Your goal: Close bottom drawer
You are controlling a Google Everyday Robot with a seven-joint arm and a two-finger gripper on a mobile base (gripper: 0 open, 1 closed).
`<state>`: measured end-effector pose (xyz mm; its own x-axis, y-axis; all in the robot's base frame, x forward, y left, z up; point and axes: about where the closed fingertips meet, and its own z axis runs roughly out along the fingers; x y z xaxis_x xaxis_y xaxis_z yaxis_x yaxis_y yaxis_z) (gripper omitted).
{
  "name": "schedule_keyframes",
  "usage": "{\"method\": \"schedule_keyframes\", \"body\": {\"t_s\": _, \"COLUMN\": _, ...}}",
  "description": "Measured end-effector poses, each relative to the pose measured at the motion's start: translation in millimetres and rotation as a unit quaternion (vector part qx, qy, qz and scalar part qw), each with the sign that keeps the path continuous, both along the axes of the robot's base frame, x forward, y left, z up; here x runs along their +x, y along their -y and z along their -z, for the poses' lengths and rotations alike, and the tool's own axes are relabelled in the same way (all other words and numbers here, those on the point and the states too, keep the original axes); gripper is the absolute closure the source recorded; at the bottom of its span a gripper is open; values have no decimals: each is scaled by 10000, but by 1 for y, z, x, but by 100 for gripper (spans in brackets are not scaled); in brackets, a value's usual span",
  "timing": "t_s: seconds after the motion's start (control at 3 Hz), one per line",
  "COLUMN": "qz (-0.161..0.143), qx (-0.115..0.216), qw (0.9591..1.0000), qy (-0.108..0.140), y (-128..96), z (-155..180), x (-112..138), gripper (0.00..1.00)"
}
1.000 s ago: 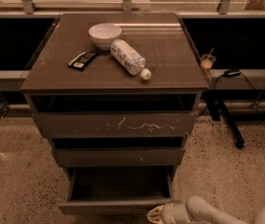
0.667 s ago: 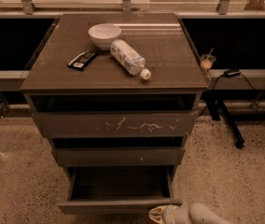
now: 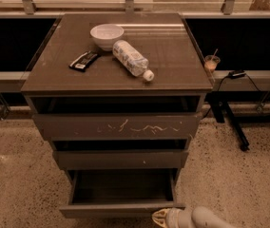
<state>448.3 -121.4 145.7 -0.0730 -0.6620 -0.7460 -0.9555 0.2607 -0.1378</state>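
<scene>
One pincer (image 3: 165,217) sits at the lower edge of view, just in front of the right end of the bottom drawer (image 3: 118,209); whether it is clenched or released, I cannot tell. That drawer, lowest of three, stands pulled out, its front running left to right. The push likely goes straight back, under the bench (image 3: 173,56).

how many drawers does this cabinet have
3, stacked: the scratched top drawer, the middle drawer, and the bottom drawer, pulled out furthest. The gripper sits by the bottom drawer's front corner.
</scene>
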Motion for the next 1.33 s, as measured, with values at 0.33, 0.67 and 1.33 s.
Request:
{"method": "schedule_keyframes", "body": {"t_s": 0.33, "qz": 0, "qx": 0, "qw": 10000, "qy": 0, "y": 0, "z": 0, "x": 0, "gripper": 4}}
{"method": "schedule_keyframes", "body": {"t_s": 0.67, "qz": 0, "qx": 1, "qw": 10000, "qy": 0, "y": 0, "z": 0, "x": 0, "gripper": 0}}
{"method": "schedule_keyframes", "body": {"t_s": 1.33, "qz": -87, "qx": 22, "qw": 9996, "qy": -273, "y": -3, "z": 10, "x": 12, "gripper": 27}}
